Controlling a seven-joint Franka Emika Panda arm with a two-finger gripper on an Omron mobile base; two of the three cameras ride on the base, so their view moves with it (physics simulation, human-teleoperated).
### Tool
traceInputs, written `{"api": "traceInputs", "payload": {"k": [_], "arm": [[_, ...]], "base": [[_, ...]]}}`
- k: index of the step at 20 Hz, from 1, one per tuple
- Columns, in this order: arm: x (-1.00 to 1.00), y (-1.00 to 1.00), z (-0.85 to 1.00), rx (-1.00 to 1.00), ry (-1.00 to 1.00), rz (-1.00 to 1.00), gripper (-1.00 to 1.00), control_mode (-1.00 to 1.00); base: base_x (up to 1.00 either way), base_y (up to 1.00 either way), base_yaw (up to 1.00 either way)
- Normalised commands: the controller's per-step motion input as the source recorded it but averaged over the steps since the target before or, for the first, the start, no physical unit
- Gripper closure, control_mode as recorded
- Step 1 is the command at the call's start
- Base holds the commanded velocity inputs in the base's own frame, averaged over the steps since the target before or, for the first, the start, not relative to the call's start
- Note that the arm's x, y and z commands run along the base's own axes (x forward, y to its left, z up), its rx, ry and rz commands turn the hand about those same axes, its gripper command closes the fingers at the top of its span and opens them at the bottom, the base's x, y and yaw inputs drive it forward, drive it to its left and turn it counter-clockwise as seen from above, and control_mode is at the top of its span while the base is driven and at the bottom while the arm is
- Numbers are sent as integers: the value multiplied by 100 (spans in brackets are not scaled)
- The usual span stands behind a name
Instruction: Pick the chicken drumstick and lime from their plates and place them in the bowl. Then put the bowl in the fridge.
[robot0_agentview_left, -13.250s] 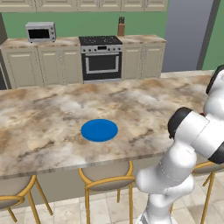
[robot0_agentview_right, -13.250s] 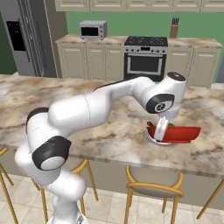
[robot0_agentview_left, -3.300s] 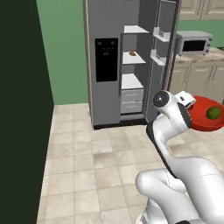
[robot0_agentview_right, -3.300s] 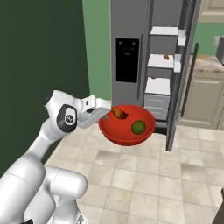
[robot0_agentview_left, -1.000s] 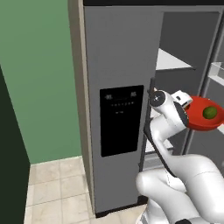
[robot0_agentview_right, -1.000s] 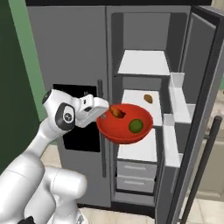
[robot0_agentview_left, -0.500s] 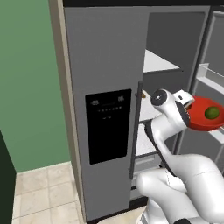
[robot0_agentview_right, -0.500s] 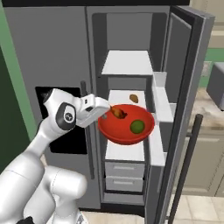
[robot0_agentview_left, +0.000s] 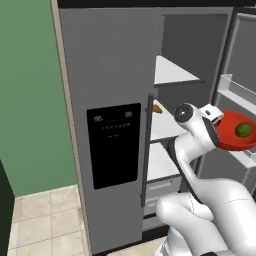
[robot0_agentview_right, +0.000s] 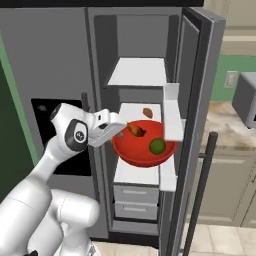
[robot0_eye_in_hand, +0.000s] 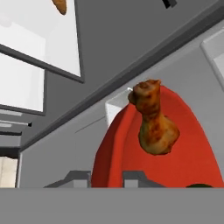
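Open fridge (robot0_agentview_right: 150, 45) ahead, white shelves (robot0_agentview_right: 137, 72) bared, right door (robot0_agentview_right: 192, 100) swung wide just beside the load; a small brown item (robot0_agentview_right: 148, 113) on the middle shelf. Black dispenser panel (robot0_agentview_left: 114, 145) on the shut left door. Held before the shelves: glossy red bowl (robot0_agentview_right: 143, 149), rim pinched in the clenched gripper (robot0_agentview_right: 121, 131). Inside, browned chicken drumstick (robot0_eye_in_hand: 153, 122), thin end up in the hand view, and dark-green lime (robot0_agentview_right: 157, 146). Lime (robot0_eye_in_hand: 199, 185) cut off at the frame's bottom in the hand view.
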Motion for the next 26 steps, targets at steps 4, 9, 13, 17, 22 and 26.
{"api": "traceInputs", "payload": {"k": [4, 9, 13, 17, 22, 26], "arm": [[0, 0, 0, 0, 0, 0, 100, 100], [0, 0, 0, 0, 0, 0, 100, 100], [0, 0, 0, 0, 0, 0, 100, 100], [0, 0, 0, 0, 0, 0, 100, 100], [0, 0, 0, 0, 0, 0, 100, 100], [0, 0, 0, 0, 0, 0, 100, 100]], "base": [[24, -27, 22], [30, -38, 23], [31, -41, 21], [30, -36, 24], [19, -20, 10], [1, 0, 0]]}}
